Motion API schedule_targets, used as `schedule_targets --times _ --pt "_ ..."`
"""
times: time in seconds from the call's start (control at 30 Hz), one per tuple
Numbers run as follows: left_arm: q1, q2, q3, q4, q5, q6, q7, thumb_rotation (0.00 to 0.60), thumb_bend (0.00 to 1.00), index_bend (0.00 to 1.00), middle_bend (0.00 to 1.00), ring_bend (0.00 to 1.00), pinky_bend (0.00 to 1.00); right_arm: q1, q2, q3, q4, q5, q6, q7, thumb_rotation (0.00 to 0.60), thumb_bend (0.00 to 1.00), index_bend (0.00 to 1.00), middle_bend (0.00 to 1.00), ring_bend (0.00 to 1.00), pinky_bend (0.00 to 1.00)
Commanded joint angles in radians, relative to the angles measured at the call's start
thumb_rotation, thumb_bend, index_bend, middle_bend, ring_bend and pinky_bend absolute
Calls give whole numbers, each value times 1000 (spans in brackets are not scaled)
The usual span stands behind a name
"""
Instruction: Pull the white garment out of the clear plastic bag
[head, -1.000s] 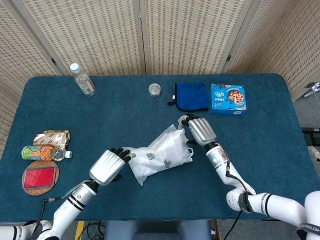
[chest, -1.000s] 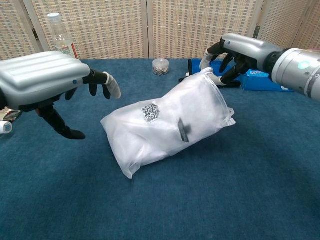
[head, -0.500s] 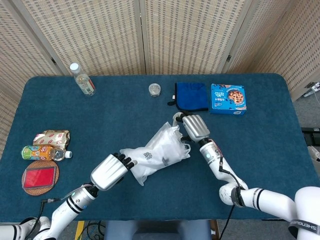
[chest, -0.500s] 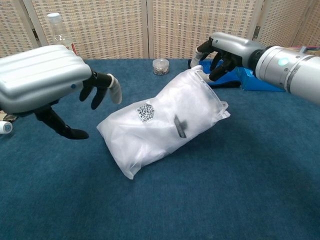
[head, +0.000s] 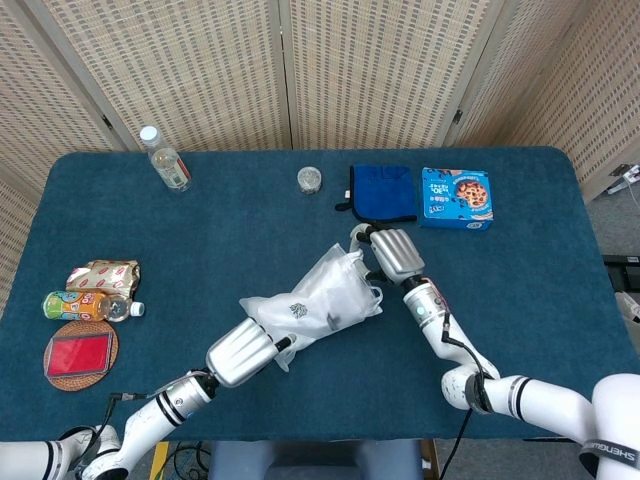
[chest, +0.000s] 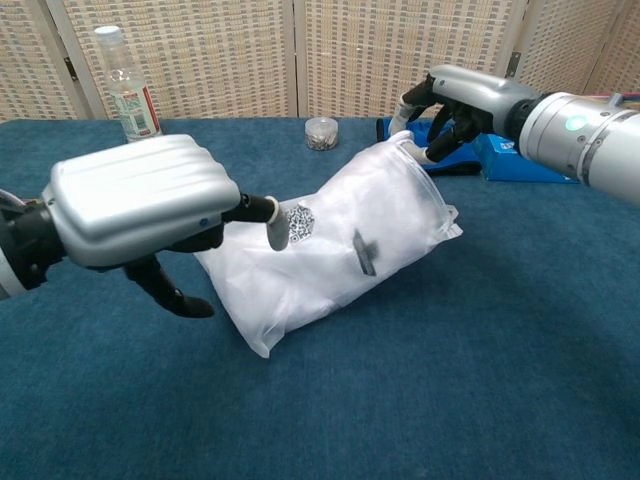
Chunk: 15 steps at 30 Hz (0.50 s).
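White garment lies folded inside the clear plastic bag, which rests slantwise at the middle of the blue tabletop, its open end raised to the right. A QR-code sticker and a dark grey tag show on the bag; neither can be read. At the far left lie a red coaster, a juice bottle and a snack packet, their print too small to read. The left hand reaches the bag's lower end, fingers spread, 1 fingertip touching the plastic by the sticker. The right hand pinches the bag's mouth. Behind stand a water bottle, a small jar, a blue cloth and a cookie box.
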<state>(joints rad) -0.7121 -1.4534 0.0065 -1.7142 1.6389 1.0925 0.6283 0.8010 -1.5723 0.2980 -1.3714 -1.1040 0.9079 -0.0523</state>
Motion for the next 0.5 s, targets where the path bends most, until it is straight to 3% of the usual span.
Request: schedule_targets --times 0.03,0.2,0.5 --pt "-5 -14 -1 9 -1 -15 -2 600 92 363 1000 1000 1000 -2 2 -2 1 -1 1 4 600 616 867 300 182 344" --pt "-3 -38 -3 27 -7 -26 -3 600 102 374 1000 1000 1000 -4 2 -6 4 -4 2 11 600 617 867 300 182 344" --pt "-5 -64 -6 49 -37 -61 11 600 296 371 1000 1000 1000 -5 3 -5 0 -8 8 18 600 618 867 300 183 344"
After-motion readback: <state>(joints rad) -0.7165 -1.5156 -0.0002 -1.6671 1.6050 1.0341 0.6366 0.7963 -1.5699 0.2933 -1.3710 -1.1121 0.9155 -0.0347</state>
